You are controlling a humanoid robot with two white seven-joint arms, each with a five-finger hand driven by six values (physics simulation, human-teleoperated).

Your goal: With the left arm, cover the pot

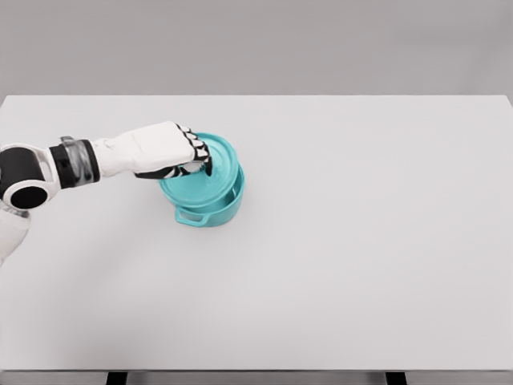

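Left hand: the left hand [172, 151] is reaching in from the left edge and lying over the lid's left part, its fingers [197, 154] curling down and clamping on the lid's middle.
Lid: the teal lid [210, 172] is held just above the pot, shifted toward the far-left and not yet seated.
Pot: the teal pot [216, 204] is standing partly under the lid, one side handle [189, 217] pointing toward the near-left.
Table: the white table [361, 241] is carrying the pot on its left half.
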